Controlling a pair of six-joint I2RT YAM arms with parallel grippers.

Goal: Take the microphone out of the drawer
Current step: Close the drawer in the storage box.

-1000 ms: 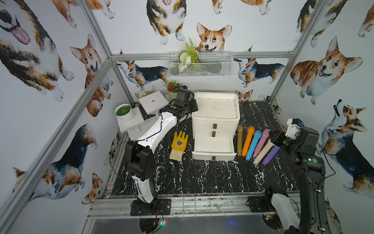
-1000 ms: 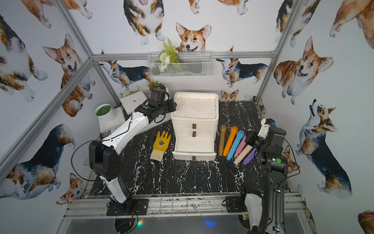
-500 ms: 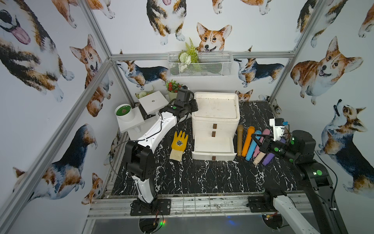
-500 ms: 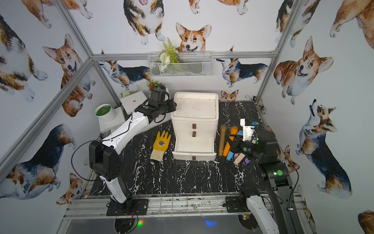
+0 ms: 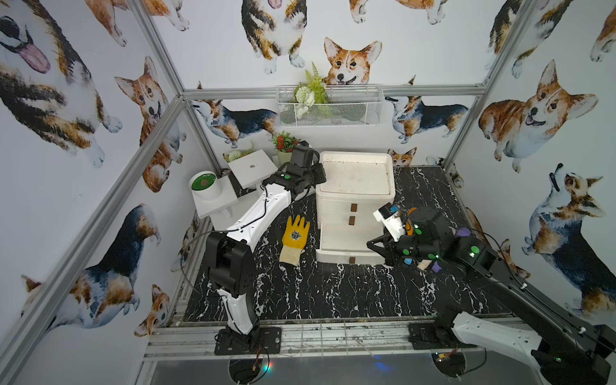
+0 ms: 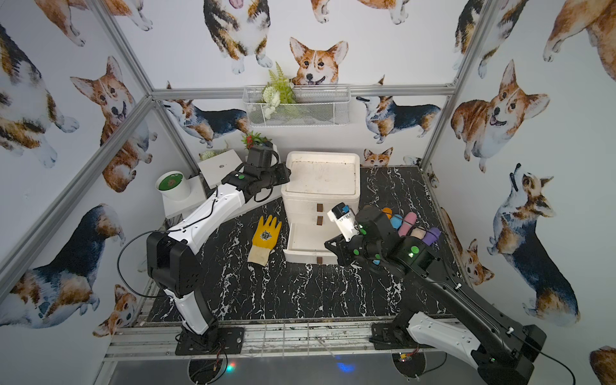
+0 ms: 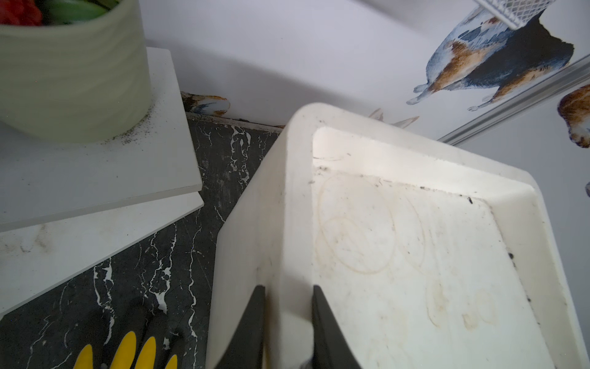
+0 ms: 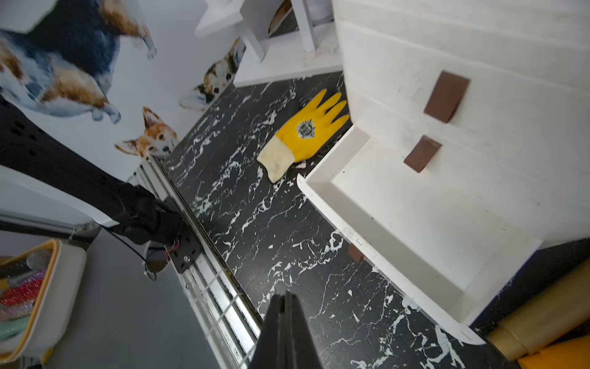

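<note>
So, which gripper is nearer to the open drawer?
Right. The right gripper hovers just beside the drawer; the left gripper clamps the rim of the cabinet, higher up.

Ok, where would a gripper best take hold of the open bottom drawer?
Probably its brown handle, the small block jutting from the front panel of the drawer. Come from the front, jaws closing across the block's sides. The left gripper grips the cabinet rim, which should steady it.
</note>
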